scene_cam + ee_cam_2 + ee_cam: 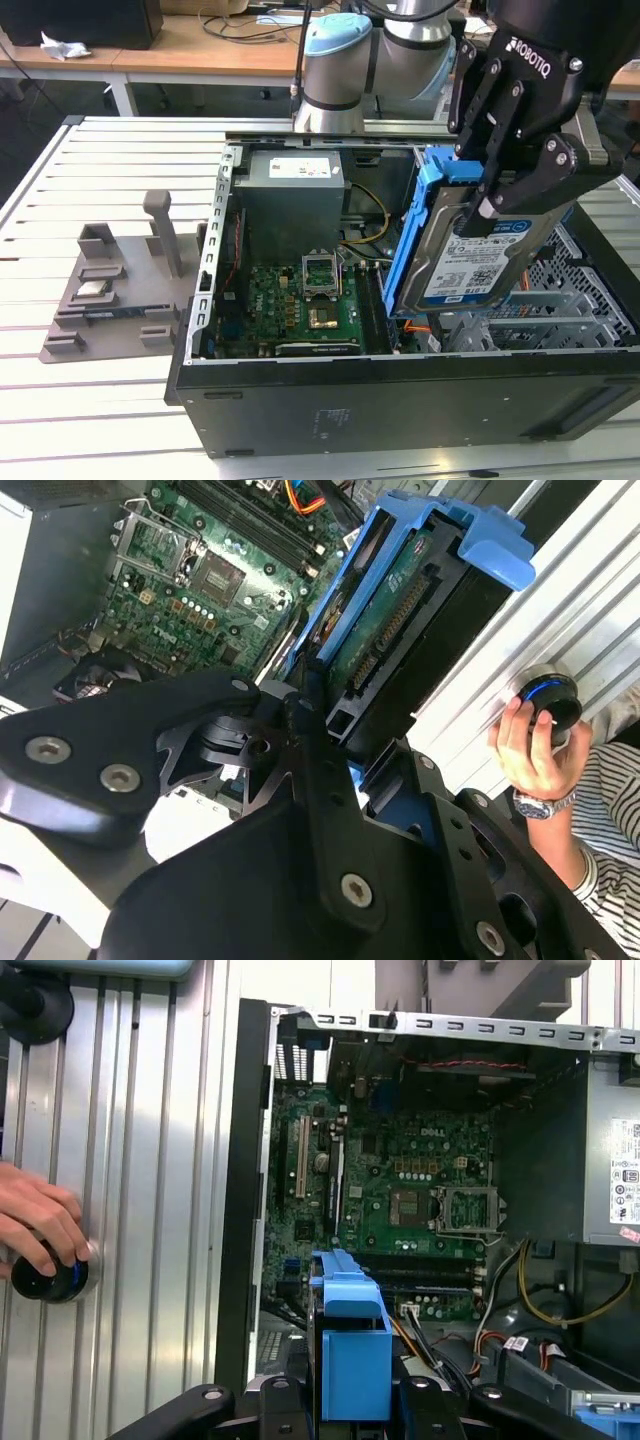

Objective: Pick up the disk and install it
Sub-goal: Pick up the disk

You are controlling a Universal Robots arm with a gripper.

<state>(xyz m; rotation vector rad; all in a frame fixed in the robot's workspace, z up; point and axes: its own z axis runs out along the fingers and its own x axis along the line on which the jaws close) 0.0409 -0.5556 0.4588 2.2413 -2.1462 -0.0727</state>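
One robot arm (340,70) stands at the far end of a slatted metal table (100,160). Its one black gripper (497,205) is clamped on one disk (480,262), a flat silver hard drive with a white-and-blue label. The two fingers press on the drive's upper end. The disk hangs steeply tilted, nearly on edge, with one blue plastic bracket (408,240) along its side. In the exterior view the disk is at the opening of one black computer case (400,400), which lies on the table with its side panel off. The disk is toward the exterior view's right part of the case, just beside a perforated metal bay. Whether its lower end touches anything inside cannot be told. Within the case lie one green motherboard (300,300) with one open processor socket (322,268), and one grey power supply box (295,190) toward the back. On the table at the exterior view's left, apart from the case, rests one grey plastic holder (120,300) with one small square silver chip (92,290) lying in it. In both wrist views one hand (530,750) rests on one round black knob (550,695) with a blue ring, set on the table beside the case. In the second wrist view one wristwatch (540,802) and one striped sleeve (605,800) show at that hand's wrist.
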